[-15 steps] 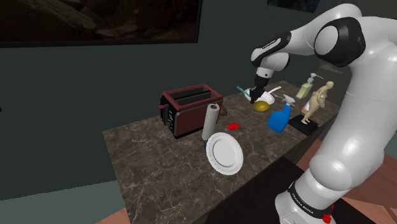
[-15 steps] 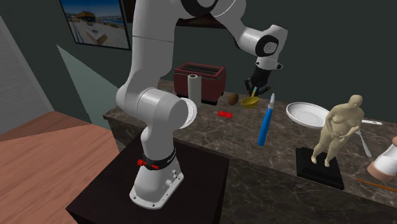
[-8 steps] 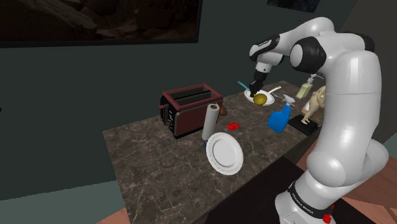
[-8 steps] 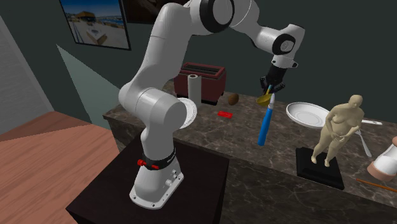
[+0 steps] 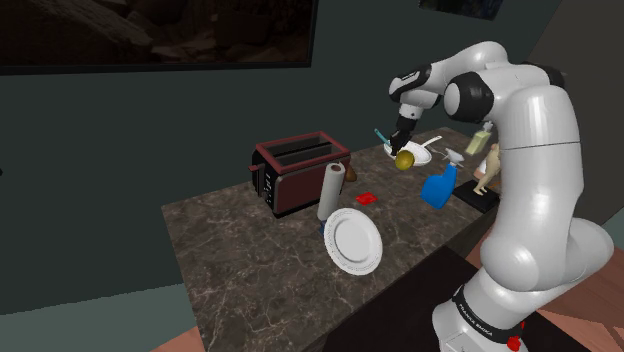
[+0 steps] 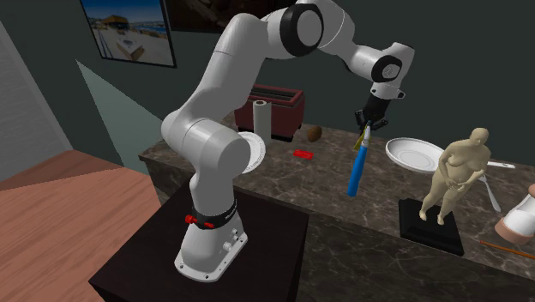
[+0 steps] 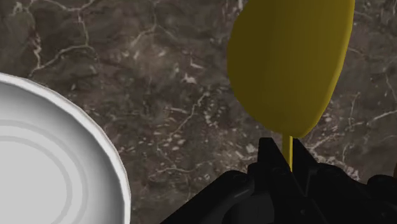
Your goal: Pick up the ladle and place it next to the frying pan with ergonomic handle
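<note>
My black gripper (image 7: 287,151) pinches the yellow ladle (image 7: 289,63) by its thin stem. In the second exterior view the round white pan (image 6: 416,156) sits at its four o'clock.

The counter (image 7: 159,95) is dark, white-veined stone; the ladle (image 7: 289,63) looks smooth and matt; the frying pan (image 7: 63,143) smooth, plain white.

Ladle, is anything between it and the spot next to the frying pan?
Nothing visible does. The yellow ladle, clasped by the black fingers, hangs over bare dark marble counter beside the white round frying pan.
</note>
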Robot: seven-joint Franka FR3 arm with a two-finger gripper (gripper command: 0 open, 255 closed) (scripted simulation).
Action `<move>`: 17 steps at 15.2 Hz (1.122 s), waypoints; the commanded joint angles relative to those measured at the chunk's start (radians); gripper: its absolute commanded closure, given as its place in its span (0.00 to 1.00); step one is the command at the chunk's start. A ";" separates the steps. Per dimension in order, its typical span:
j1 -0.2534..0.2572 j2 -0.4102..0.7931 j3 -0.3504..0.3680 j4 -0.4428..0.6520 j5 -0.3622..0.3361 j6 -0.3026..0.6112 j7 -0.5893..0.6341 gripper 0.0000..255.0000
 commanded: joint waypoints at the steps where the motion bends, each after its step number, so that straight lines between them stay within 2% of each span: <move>1: -0.002 0.013 0.003 -0.005 0.005 0.018 -0.004 1.00; 17: -0.018 0.127 0.034 -0.029 0.048 0.150 -0.035 1.00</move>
